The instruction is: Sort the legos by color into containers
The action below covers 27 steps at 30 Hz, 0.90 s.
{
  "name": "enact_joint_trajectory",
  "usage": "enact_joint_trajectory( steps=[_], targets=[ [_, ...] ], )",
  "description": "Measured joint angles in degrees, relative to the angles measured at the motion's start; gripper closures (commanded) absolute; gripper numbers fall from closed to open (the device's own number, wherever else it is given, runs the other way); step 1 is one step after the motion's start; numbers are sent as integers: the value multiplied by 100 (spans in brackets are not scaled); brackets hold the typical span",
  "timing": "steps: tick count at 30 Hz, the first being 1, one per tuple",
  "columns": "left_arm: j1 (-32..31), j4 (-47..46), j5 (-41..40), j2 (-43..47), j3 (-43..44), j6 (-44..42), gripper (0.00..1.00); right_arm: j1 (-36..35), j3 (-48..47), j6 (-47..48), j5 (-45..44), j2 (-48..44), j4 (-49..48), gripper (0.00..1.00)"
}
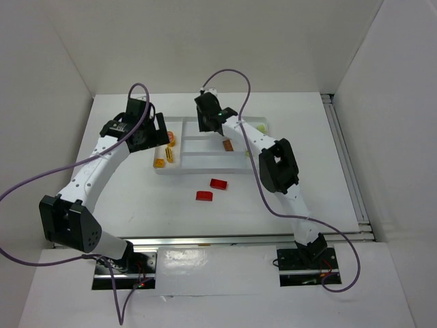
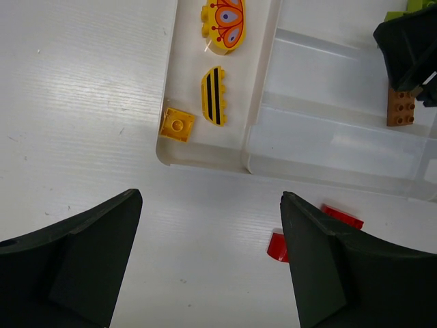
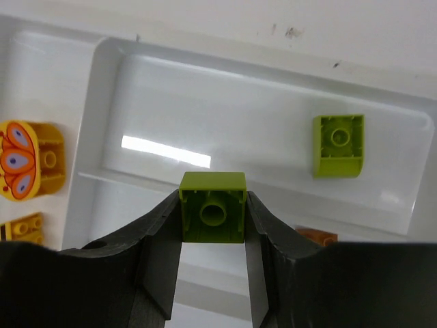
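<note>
My right gripper [image 3: 212, 217] is shut on a bright green brick [image 3: 212, 186] and holds it above the white tray [image 3: 101, 75], over its far compartment, where a second green brick [image 3: 339, 145] lies. In the top view this gripper [image 1: 208, 121] hangs over the tray's [image 1: 198, 171] back middle. My left gripper [image 2: 212, 236] is open and empty, above the table just in front of the tray's left end. Three yellow pieces lie in the left compartment: an oval one [image 2: 224, 24], a striped one [image 2: 213, 96] and a square one [image 2: 177, 125]. A brown brick [image 1: 227, 145] lies in a middle compartment.
Two red bricks [image 1: 218, 184] [image 1: 204, 195] lie on the table in front of the tray, next to my left gripper's right finger [image 2: 328, 260]. White walls enclose the table on the left, back and right. A rail runs along the right edge [image 1: 345, 164].
</note>
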State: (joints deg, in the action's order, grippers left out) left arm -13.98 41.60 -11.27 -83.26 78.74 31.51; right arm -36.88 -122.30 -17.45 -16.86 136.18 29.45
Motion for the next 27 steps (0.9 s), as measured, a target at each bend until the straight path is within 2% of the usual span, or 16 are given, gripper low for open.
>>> enact_joint_trajectory(
  steps=[2, 4, 7, 10, 13, 15, 19, 24, 27],
  targets=[
    [4, -2, 28, 33, 0, 0, 7, 83, -210, -48, 13, 87, -7, 55],
    [4, -9, 63, 39, 0, -2, 7, 136, -481, -111, 13, 214, -24, 35],
    [4, -7, 111, 39, 0, -2, 7, 223, -935, -168, 15, 492, -17, 16],
    [4, -9, 173, 42, -2, -2, 7, 280, -1220, -229, 44, 695, 35, 12],
    [4, -13, 256, 42, -17, -2, 9, 297, -949, -254, 24, 551, 7, 24],
    [2, -48, 352, 46, -74, -13, 9, 284, -258, -216, -33, 144, -101, 38],
    [-31, -393, 688, 109, -645, -2, 9, 197, 2124, -92, 90, -1462, -431, 45],
    [-192, -407, 820, 72, -1300, 72, 9, -142, 4544, 70, 256, -3624, -898, 45],
    [-225, -450, 841, 70, -1294, 151, 9, -533, 5383, 90, 433, -4317, -1025, 28]
  ],
)
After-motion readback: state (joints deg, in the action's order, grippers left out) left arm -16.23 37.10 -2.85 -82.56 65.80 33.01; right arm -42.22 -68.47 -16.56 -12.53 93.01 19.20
